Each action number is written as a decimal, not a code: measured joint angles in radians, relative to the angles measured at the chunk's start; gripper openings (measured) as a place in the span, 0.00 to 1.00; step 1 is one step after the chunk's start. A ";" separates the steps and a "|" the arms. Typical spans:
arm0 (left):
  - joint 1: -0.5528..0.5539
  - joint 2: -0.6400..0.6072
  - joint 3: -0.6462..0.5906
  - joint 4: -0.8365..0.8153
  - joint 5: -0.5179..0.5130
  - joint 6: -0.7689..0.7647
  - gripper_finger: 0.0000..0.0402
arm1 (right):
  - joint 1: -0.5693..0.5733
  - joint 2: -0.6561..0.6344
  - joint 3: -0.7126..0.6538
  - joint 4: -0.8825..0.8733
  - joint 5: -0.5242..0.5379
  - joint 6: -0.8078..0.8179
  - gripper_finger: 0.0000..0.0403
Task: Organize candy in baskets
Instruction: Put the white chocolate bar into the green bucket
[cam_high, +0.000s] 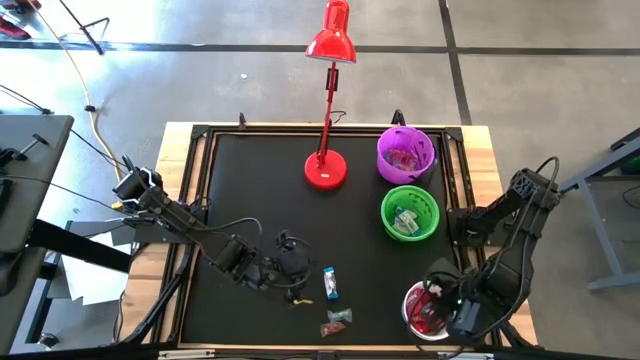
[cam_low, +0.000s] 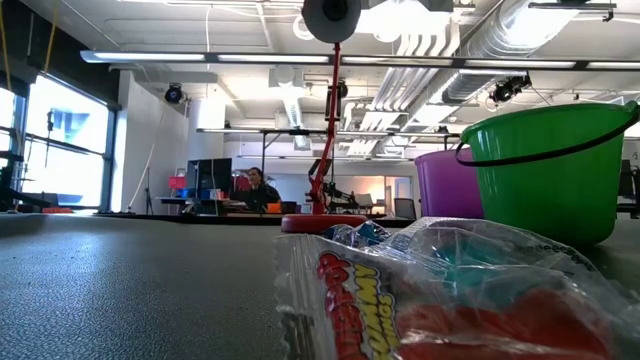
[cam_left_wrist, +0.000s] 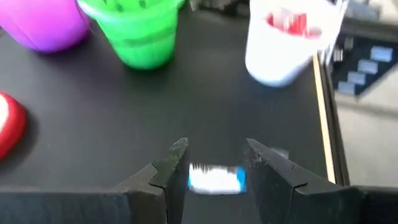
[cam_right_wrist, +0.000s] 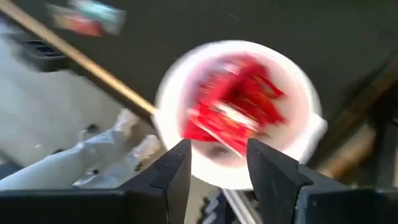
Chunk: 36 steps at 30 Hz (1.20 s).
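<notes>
A blue-and-white candy (cam_high: 331, 283) lies flat on the black mat; in the left wrist view this candy (cam_left_wrist: 216, 179) shows between the fingers of my open left gripper (cam_left_wrist: 214, 149), which hovers just left of it (cam_high: 303, 273). My right gripper (cam_right_wrist: 217, 149) stands open, pointing down over the white basket (cam_right_wrist: 292, 68), which holds red candy (cam_right_wrist: 233, 106). Nothing is between its fingers. A red candy and a teal candy (cam_high: 338, 322) lie near the mat's front edge. The purple basket (cam_high: 405, 153) and the green basket (cam_high: 410, 212) stand at the right, each with candy inside.
A red desk lamp stands on its round base (cam_high: 325, 170) at the far middle of the mat, its shade (cam_high: 332, 40) beyond the table's far edge. The wooden table edge (cam_right_wrist: 81, 59) runs close by the white basket (cam_high: 412, 300). A person sits far back in the room (cam_low: 258, 185).
</notes>
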 joint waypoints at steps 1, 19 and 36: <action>0.002 0.000 0.000 -0.029 0.028 -0.002 0.34 | -0.001 0.000 0.000 0.031 0.030 -0.023 0.37; -0.021 0.055 -0.001 -0.360 0.160 -0.529 0.34 | -0.260 0.210 -0.001 0.158 0.354 -0.346 0.33; -0.143 0.050 -0.001 -0.614 0.120 -0.795 0.34 | -0.431 0.480 -0.001 0.658 0.165 -0.482 0.33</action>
